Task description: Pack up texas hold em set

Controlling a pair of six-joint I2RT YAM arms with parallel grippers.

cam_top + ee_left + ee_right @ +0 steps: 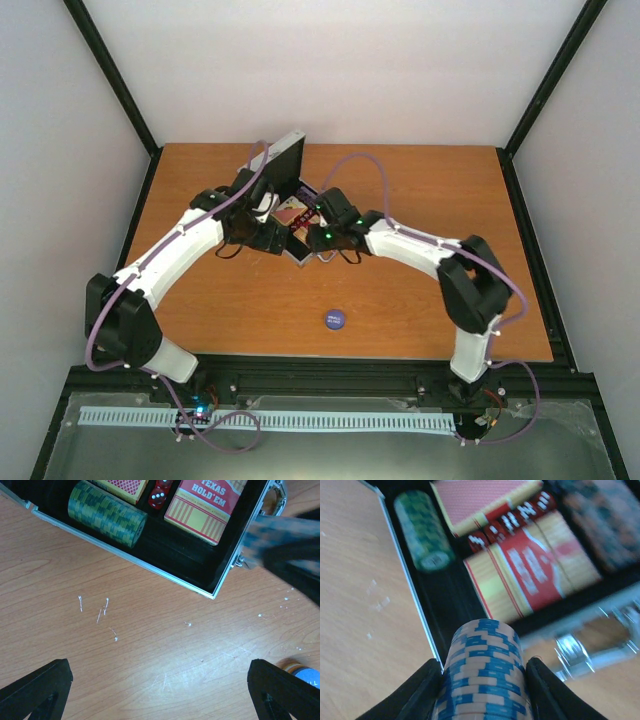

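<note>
The silver case (291,160) lies open at the table's middle back, with its lid up. In the left wrist view its black tray (150,567) holds a green chip stack (107,514), red dice (160,495) and a red-orange "Texas Hold'em" card deck (205,507). My right gripper (484,680) is shut on a blue-and-white chip stack (485,650), held over the tray's near corner beside the green stack (425,530) and the decks (530,565). My left gripper (160,695) is open and empty over bare wood just outside the case. The round blue disc (335,319) lies on the table.
The case's metal latch (575,650) sticks out by the right gripper. A dark chip stack (600,520) lies at the tray's far side. The right arm (285,545) shows blurred close to the left gripper. The blue disc also shows at the frame edge (306,676).
</note>
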